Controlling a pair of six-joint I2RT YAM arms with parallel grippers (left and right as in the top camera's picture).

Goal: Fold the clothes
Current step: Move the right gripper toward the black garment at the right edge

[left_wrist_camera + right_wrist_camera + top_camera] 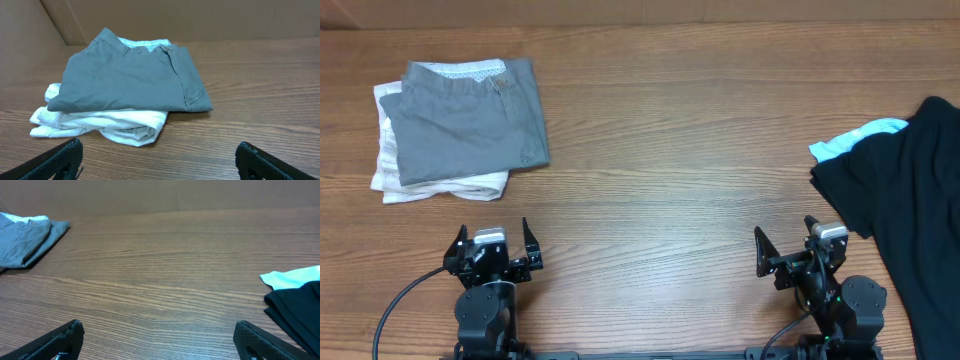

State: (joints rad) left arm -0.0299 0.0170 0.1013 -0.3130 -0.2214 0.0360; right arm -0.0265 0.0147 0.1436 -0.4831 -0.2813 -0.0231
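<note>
The clothes lie in two places. A large black shirt point(920, 190) is spread loosely at the table's right edge, with a light blue shirt point(855, 138) peeking from under its top left. The right wrist view shows that black cloth point(297, 305) and blue corner point(292, 276) ahead to the right. My right gripper point(784, 232) point(158, 325) stands open over bare wood, left of the black shirt. My left gripper point(494, 232) point(159, 145) is open too, empty, just short of a folded stack.
At the back left a folded grey garment point(470, 120) point(130, 75) rests on a folded white one point(440, 185) point(100, 122). Its grey corner point(25, 235) shows far left in the right wrist view. Wooden tabletop point(660, 150) stretches between stack and shirts.
</note>
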